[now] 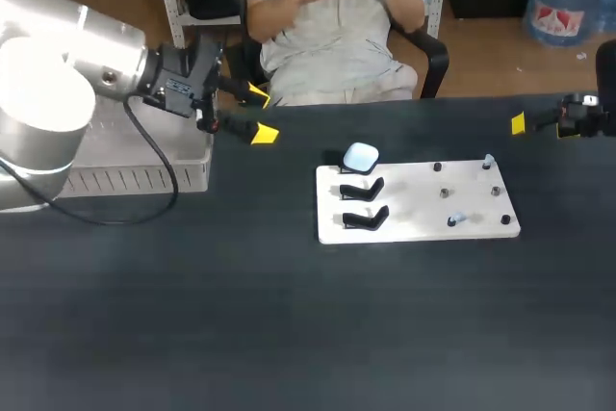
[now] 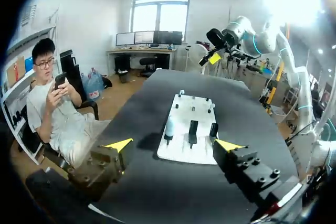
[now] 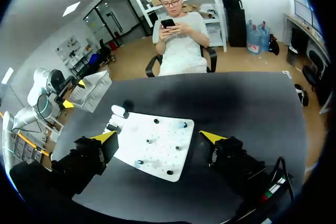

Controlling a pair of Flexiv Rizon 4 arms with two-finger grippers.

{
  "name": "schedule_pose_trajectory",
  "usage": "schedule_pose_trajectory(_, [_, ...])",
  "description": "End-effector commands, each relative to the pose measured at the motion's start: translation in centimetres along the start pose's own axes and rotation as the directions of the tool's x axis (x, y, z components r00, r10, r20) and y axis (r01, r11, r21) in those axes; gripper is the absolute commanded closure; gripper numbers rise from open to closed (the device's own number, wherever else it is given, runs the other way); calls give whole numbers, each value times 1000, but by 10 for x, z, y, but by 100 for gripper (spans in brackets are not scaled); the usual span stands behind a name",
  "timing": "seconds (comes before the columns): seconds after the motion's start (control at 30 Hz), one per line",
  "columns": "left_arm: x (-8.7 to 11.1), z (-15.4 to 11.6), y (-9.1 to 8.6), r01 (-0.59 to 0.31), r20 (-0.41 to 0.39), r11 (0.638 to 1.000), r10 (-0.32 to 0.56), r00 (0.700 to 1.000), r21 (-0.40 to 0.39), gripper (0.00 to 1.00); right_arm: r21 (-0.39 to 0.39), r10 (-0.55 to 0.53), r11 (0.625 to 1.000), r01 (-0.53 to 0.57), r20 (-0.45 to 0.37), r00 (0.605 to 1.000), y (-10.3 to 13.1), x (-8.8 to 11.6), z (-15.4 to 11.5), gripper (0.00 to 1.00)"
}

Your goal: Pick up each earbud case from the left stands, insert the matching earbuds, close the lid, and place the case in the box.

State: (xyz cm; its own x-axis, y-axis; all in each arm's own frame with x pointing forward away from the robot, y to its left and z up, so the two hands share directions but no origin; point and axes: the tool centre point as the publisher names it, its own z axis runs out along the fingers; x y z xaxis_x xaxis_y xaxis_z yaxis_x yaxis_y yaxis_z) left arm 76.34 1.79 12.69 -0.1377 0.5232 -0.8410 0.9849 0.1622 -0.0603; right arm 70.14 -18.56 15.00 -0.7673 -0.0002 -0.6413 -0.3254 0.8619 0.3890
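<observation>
Worktop (image 1: 289, 334), dark and matte, carries a white board (image 1: 419, 228) a little right of its middle. Everything below is placed from that board.

Along the board's left edge stand three black stands in a row. The farthest one holds the earbud case (image 1: 361, 157), pale blue-white and rounded, with its lid down. The middle stand (image 1: 362, 189) and the nearest stand (image 1: 366, 219) are bare.

On the board's right half are small dark pegs (image 1: 443, 192). A tiny pale earbud (image 1: 488, 161) sits at the far right corner, and a second earbud (image 1: 456, 220) lies near the near edge (both too small to make out in detail).

The left arm (image 1: 58, 84) comes in well off the board's far left corner. Its jaws are spread wide with nothing between the yellow tips, and they are pointed toward the board without touching it.

The right arm (image 1: 582, 117) sits beyond the board's far right corner. Its jaws are also wide apart and hold nothing.

A grey metal box (image 1: 144, 175) rests well to the left of the board, partly under the left arm.
</observation>
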Motion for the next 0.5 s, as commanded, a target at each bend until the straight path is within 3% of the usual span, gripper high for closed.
schedule_pose_trajectory(0.03, [-1, 21, 11, -41, 20, 994, 39, 999, 106, 0, -3, -1, 1000, 1, 0, 1000, -1, 0, 0, 0])
schedule_pose_trajectory(0.3, [2, 51, 16, -82, 8, 985, 82, 997, 155, 3, -3, -1, 1000, 1, 0, 1000, -1, 0, 0, 0])
schedule_pose_trajectory(0.43, [5, 64, 17, -80, 5, 982, 81, 997, 169, 13, -3, -1, 1000, 1, 0, 1000, -1, 0, 0, 0])
schedule_pose_trajectory(0.47, [6, 66, 17, -82, 5, 982, 82, 997, 169, 18, -3, -1, 1000, 1, 0, 1000, -1, 0, 0, 0])
schedule_pose_trajectory(0.5, [6, 68, 17, -78, 10, 983, 77, 997, 168, 30, -3, -1, 1000, 1, 0, 1000, -1, 0, 0, 0])
